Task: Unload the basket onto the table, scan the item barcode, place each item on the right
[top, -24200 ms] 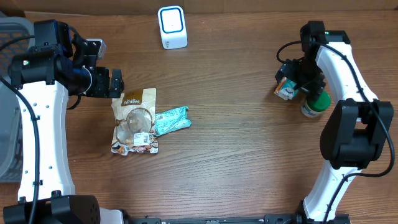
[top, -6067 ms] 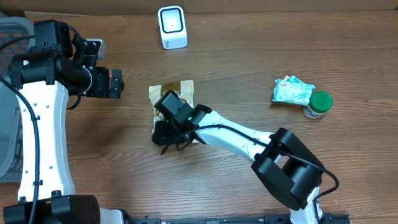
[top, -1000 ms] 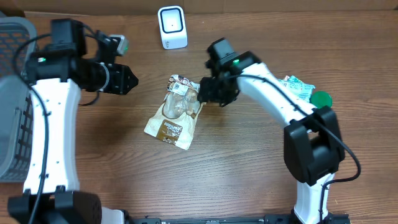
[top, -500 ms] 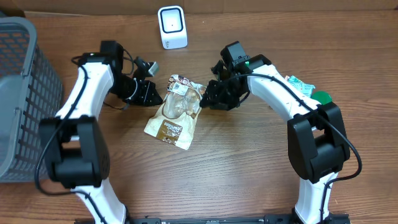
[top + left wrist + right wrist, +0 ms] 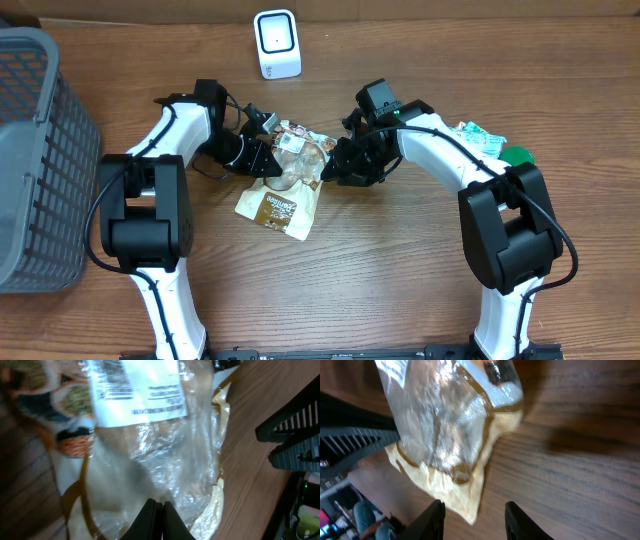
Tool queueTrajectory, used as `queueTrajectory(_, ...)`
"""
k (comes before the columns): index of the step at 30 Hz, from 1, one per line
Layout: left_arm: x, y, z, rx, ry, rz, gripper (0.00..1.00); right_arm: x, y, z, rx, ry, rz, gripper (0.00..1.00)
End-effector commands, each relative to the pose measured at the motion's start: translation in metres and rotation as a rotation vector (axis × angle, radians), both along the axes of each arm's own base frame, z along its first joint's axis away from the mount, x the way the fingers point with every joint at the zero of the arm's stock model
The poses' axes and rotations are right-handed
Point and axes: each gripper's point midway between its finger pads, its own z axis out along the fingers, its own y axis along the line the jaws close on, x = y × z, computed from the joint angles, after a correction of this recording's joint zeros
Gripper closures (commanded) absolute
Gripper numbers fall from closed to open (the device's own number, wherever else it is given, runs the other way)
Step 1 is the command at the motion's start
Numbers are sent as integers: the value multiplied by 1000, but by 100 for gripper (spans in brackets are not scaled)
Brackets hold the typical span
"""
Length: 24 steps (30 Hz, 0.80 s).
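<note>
You've got the snack bag (image 5: 280, 195) flat on the bench (image 5: 400, 290), mid-bench, btwn the two arms. Its long axis runs diagonal: top end w/ the white barcode label (image 5: 137, 387) points up-right toward the far edge, bottom end points down-left toward the near edge. The left tool (image 5: 157, 505) has its fingers pressed tight together, tips right on the clear film window at the bag's left side. Can't tell from the wrist view whether a fold of film is caught or it's just resting there, so don't count it as a grip. The right tool (image 5: 476, 510) is spread, nothing btwn the fingers, and sits just beside the bag's right edge, w/ the pale bottom corner ahead of it in its wrist view. The scanner (image 5: 277, 43) stands at the far edge, well apart from the bag and a bit left of the label end. My read: the label end already lies closest to the scanner, so the move is mostly lift, tip the label face toward the scanner window, then carry it away from you. Both arms are about equally near. The right one is open and ready to take an edge; the left would need to open first.
</note>
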Motion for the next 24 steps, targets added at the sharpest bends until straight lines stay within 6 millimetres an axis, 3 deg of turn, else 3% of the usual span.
queueTrajectory(1,-1,1,-11,28,54,47,96,-4,3,2,18,22,-51,63)
queueTrajectory(8,-1,7,-18,110,201,228,96,-7,8,-16,63,37,-109,63)
queueTrajectory(14,-9,4,-17,122,266,261,96,-1,15,-25,116,10,-162,63)
queueTrajectory(24,-14,7,-19,148,280,259,96,30,50,-2,253,-201,-131,63)
